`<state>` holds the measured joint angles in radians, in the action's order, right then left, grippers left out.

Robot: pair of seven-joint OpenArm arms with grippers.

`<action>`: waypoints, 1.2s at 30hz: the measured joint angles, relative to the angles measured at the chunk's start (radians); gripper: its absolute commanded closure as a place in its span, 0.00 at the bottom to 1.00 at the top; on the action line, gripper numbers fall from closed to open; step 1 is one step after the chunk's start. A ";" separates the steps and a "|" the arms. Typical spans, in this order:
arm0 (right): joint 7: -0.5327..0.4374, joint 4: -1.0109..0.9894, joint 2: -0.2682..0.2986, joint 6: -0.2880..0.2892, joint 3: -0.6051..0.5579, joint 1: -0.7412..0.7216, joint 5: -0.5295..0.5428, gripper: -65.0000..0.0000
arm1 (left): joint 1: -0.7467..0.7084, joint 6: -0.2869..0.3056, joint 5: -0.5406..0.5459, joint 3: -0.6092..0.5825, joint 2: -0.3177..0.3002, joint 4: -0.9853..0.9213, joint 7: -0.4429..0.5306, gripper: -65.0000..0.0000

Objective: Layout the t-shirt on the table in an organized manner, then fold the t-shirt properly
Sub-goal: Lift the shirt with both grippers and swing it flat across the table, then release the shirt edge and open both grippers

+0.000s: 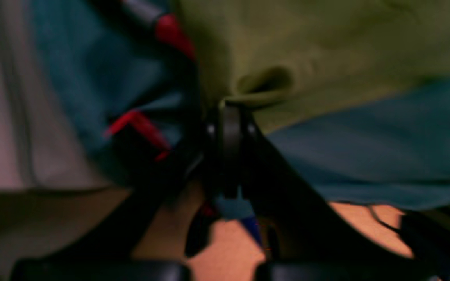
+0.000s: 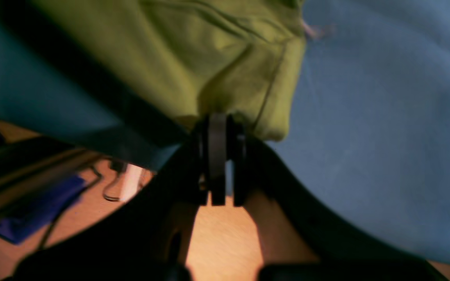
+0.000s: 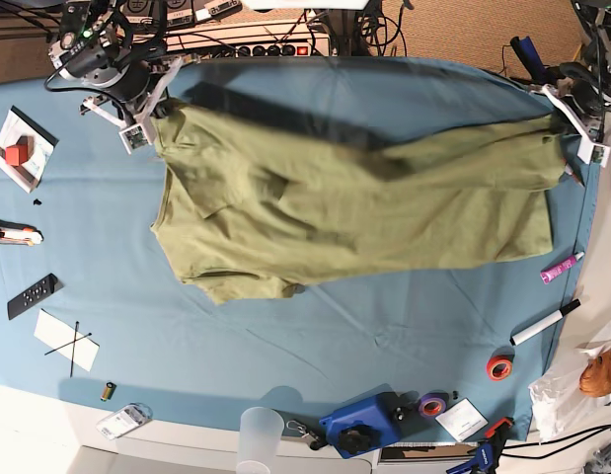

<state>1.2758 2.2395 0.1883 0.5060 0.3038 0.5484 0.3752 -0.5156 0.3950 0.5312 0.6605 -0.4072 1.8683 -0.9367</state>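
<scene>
The olive-green t-shirt [image 3: 354,207] is stretched sideways over the far half of the blue table [image 3: 384,336]. It is held up at both far corners and throws a shadow behind it, while its lower part sags in folds at the left. My right gripper [image 3: 157,111] is shut on the shirt's left corner; the right wrist view shows the closed gripper [image 2: 217,117] pinching green fabric [image 2: 209,50]. My left gripper [image 3: 564,120] is shut on the right corner; in the blurred left wrist view the gripper [image 1: 231,105] holds a bunched fold [image 1: 307,47].
A white card with a red cube [image 3: 19,150], a remote [image 3: 33,295] and a paper [image 3: 66,341] lie at the left. A marker [image 3: 544,322], a pink pen [image 3: 562,267], tape rolls [image 3: 498,367], a blue device [image 3: 362,425] and a cup [image 3: 259,434] sit at the front and right.
</scene>
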 measured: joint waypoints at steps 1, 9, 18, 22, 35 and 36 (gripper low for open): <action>-0.002 0.000 0.000 -0.001 0.000 -0.001 -0.029 1.00 | 0.000 -0.018 -0.033 0.000 0.000 0.000 0.005 1.00; 0.007 0.000 0.000 -0.050 0.000 -0.002 -0.117 1.00 | 0.000 -0.048 -0.098 0.000 0.000 0.000 0.010 1.00; 0.016 0.000 0.000 -0.006 0.000 -0.002 -0.109 0.82 | 0.001 -0.050 -0.105 0.000 0.000 0.002 0.020 0.54; 0.045 0.012 0.000 -0.004 0.000 -0.002 -0.110 0.78 | 0.001 -0.055 -0.116 0.000 -0.013 0.003 -0.020 0.52; -0.169 0.100 0.000 -0.052 0.156 -0.051 -0.114 0.78 | 0.001 -0.215 -0.105 0.002 -0.058 0.124 -0.039 0.52; -0.161 0.100 0.000 -0.053 0.169 -0.057 -0.116 0.78 | 0.001 -0.216 -0.105 0.002 -0.059 0.132 -0.031 0.52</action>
<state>1.1149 2.3394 0.1879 0.4530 0.4725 0.4911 0.2592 -0.5144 0.1795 0.4263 0.6621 -0.4660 2.0006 -0.9672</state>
